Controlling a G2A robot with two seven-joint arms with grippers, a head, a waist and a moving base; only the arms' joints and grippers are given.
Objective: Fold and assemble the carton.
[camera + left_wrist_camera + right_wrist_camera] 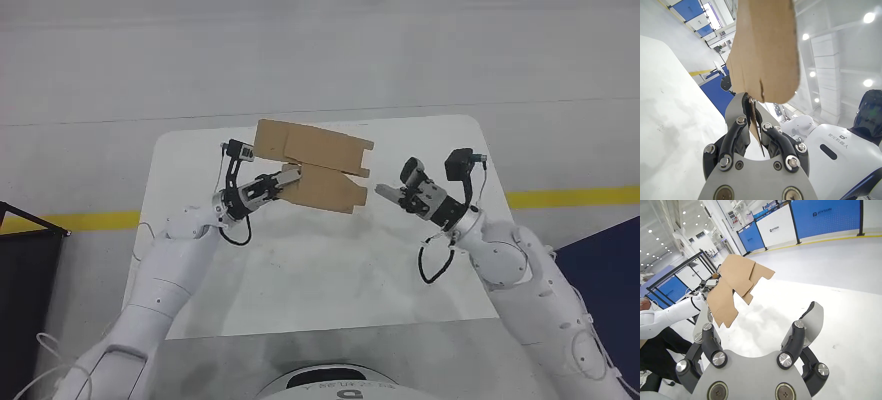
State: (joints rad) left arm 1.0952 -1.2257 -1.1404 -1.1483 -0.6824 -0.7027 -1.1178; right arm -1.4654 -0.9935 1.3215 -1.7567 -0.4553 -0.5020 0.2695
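Observation:
A flat brown cardboard carton (315, 165) hangs above the back of the white table (300, 280), its flaps spread toward the right. My left gripper (292, 176) is shut on the carton's left edge; the left wrist view has the cardboard (764, 56) pinched between both pads. My right gripper (385, 194) stands open just right of the carton's flap tips, not touching them. From the right wrist view the carton (734, 289) floats ahead of the gripper (761, 311), whose wide-spread fingers (815, 315) hold nothing.
The table's back edge (320, 128) lies right behind the carton. Grey floor with a yellow line (80, 222) runs beyond the table's sides. A dark cabinet (20, 290) stands at the left. Blue and white fence panels (810, 220) are far off.

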